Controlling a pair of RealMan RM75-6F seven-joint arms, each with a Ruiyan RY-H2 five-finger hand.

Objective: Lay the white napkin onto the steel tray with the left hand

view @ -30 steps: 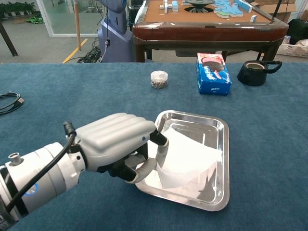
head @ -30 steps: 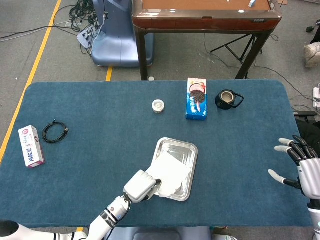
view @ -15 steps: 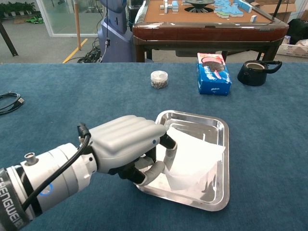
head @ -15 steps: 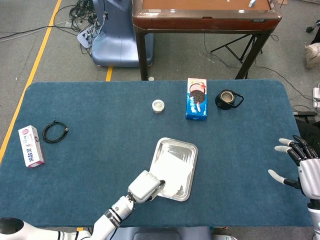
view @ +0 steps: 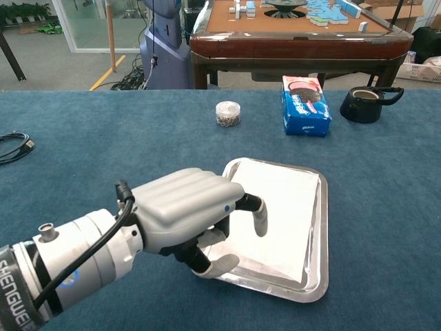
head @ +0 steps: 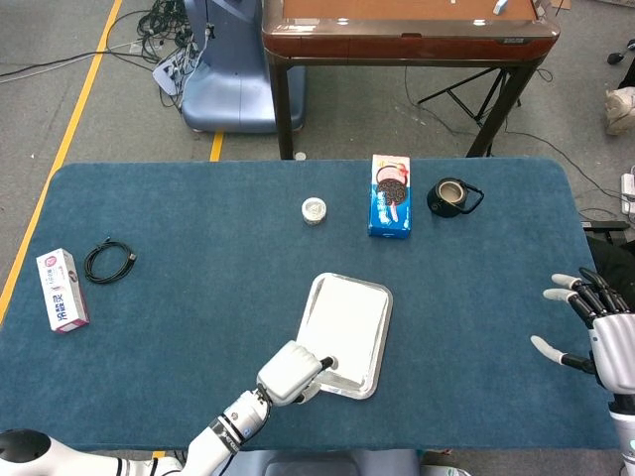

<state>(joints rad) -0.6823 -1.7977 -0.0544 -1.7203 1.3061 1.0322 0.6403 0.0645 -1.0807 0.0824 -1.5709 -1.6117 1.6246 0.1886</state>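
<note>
Napkin flat in the tray

The white napkin (view: 282, 210) lies spread inside the steel tray (view: 322, 238) on the counter (head: 198, 288). The left hand (view: 189, 214) hovers at the tray's near corner, fingers apart, holding nothing; right hand (head: 595, 332) open at the counter's edge.

My head camera looks steeply down from high up on the whole blue table (head: 198, 327) — my chest camera sits low and close, facing forward across it — and both share the steel tray (head: 381, 342) (view: 322, 227).
</note>
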